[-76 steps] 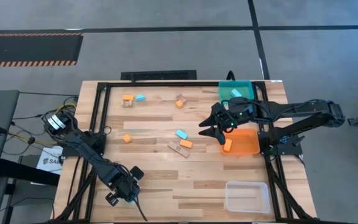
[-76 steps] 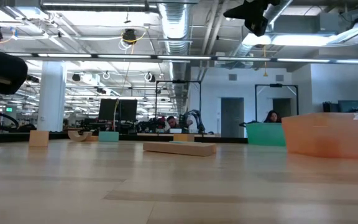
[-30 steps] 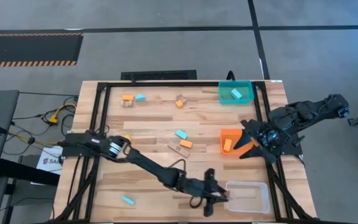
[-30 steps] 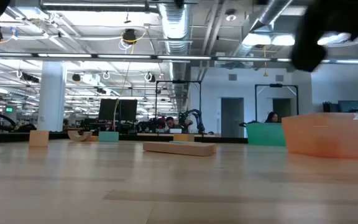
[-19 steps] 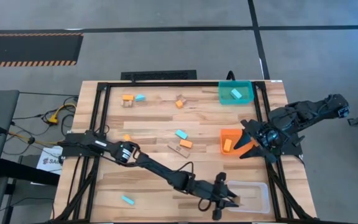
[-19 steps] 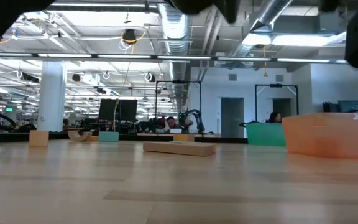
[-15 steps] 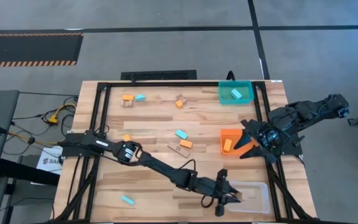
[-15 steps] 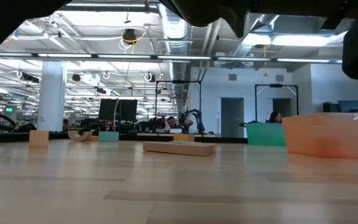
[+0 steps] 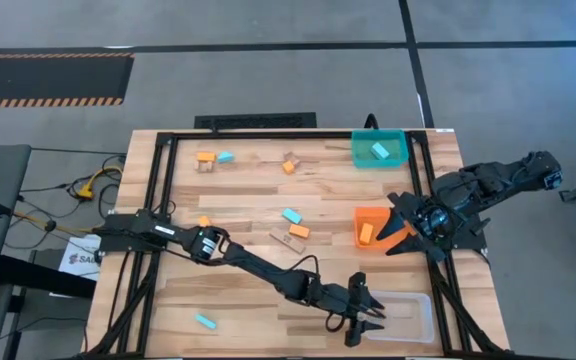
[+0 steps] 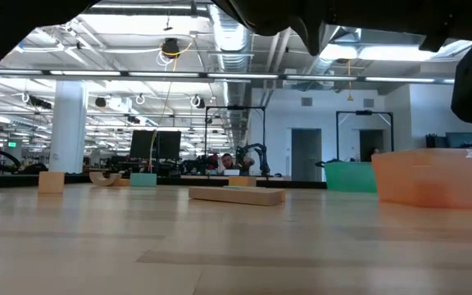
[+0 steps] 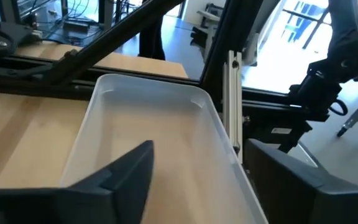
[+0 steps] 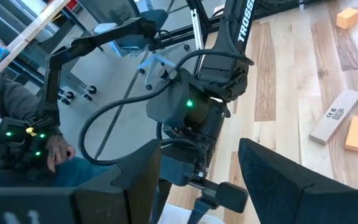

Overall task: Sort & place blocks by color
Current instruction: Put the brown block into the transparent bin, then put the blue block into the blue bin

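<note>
In the high view my left arm reaches across the table, and its open left gripper (image 9: 365, 322) hangs over the clear bin's (image 9: 415, 305) left end. The left wrist view shows the left gripper (image 11: 201, 149) with nothing between its fingers and a bare bin floor (image 11: 166, 155). My right gripper (image 9: 390, 226) waits open beside the orange bin (image 9: 388, 240), which holds an orange block (image 9: 367, 233). A cyan block (image 9: 380, 150) lies in the teal bin (image 9: 363, 158). Orange, cyan and tan blocks lie flat on the table: a cluster (image 9: 291, 230) at the middle, others (image 9: 213, 157) far left, one cyan (image 9: 205, 321) near left.
A black frame (image 9: 168, 190) borders the wooden table. My left arm's links (image 9: 258, 270) lie low across the near half of the table. In the low view the tan block (image 10: 236, 195) and the orange bin (image 10: 433, 176) stand ahead. A person's hand (image 12: 55, 146) shows beyond the table.
My left gripper has moved toward the table's right edge, from the near left corner to over the clear bin's left end. The right arm has drawn back, and the blocks have kept still.
</note>
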